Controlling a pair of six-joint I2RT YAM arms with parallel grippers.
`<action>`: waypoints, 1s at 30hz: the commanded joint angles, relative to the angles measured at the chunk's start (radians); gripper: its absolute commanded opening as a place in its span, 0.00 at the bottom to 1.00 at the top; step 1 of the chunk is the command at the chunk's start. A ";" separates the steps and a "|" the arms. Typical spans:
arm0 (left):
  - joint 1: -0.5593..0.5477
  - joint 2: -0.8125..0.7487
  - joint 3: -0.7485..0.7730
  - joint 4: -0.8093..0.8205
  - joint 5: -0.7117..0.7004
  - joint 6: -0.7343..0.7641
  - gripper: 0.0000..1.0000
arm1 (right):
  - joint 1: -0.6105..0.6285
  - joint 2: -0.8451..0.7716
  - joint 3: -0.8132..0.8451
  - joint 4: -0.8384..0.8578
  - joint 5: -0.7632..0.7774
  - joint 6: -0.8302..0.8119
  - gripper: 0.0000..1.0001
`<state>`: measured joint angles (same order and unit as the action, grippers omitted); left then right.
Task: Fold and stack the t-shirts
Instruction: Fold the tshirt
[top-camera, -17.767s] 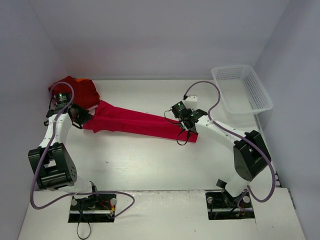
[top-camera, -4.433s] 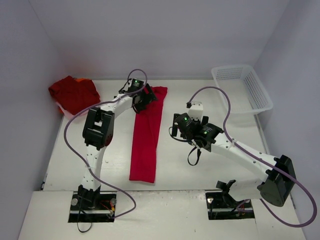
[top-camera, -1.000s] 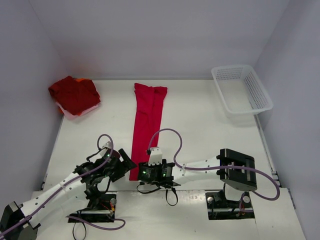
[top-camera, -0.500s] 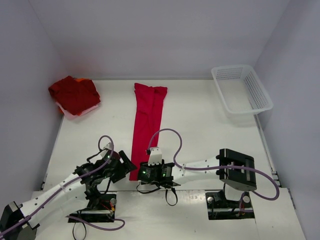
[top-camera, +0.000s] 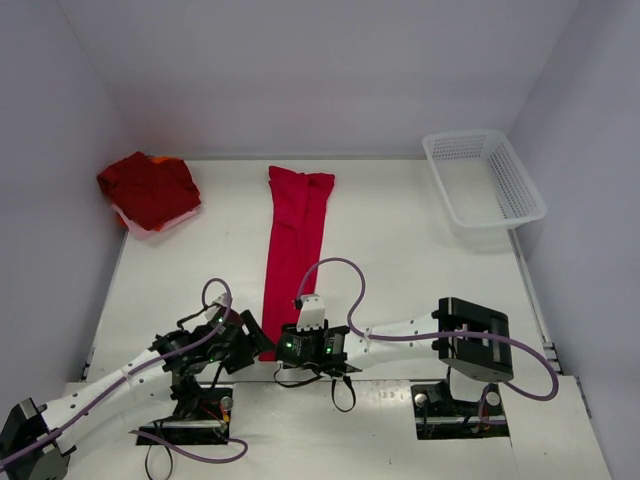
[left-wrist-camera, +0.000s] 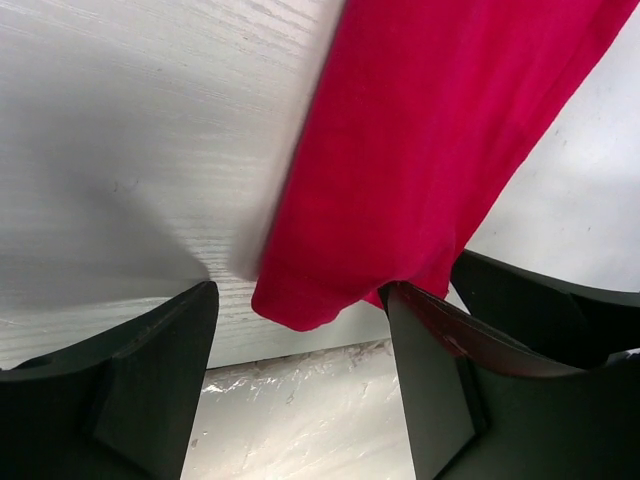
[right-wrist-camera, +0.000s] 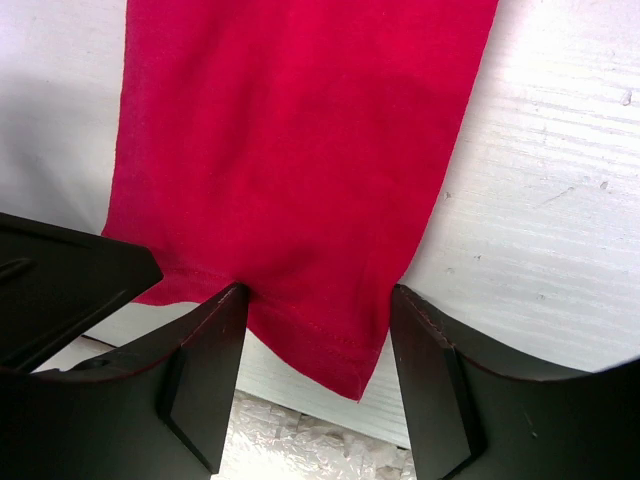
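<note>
The step in hand appears to be grasping the near end of the t-shirt (top-camera: 293, 250) for a lengthwise fold. The shirt lies on the bench (top-camera: 430, 290) as a long narrow strip. It runs from the far centre to the near edge, well apart from the darker red heap (top-camera: 148, 188) at the far left.

The left gripper (left-wrist-camera: 300, 385) stands with its jaws apart around the near left corner. The right gripper (right-wrist-camera: 315, 380) stands likewise around the near right corner. Neither is clamped.

Procedure, as judged:
- Both grippers should descend until the lower fingers (right-wrist-camera: 205, 385) slide under all layers of cloth.
- Both should close at equal depth behind the hem (right-wrist-camera: 320, 345).
- Both should lift together, so that the strip carries to the far end without skew.

The cloth is bright red, soft and matte, with shallow lengthwise creases. The near left corner (left-wrist-camera: 300, 310) curls slightly, which risks a partial pinch. A stitched seam line runs along the hem.
</note>
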<state>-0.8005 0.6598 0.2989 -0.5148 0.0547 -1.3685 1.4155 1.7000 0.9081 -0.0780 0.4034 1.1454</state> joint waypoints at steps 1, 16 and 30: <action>-0.006 0.012 0.009 0.044 0.002 -0.017 0.63 | 0.005 -0.003 -0.003 -0.009 0.025 0.025 0.54; -0.008 0.087 0.005 0.127 -0.003 -0.001 0.33 | 0.002 0.000 0.000 -0.009 0.026 0.023 0.33; -0.008 0.098 0.016 0.162 -0.012 -0.004 0.00 | 0.002 0.000 0.005 -0.011 0.023 0.020 0.00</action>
<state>-0.8040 0.7464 0.2970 -0.4072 0.0551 -1.3705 1.4151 1.7000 0.9077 -0.0776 0.4026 1.1522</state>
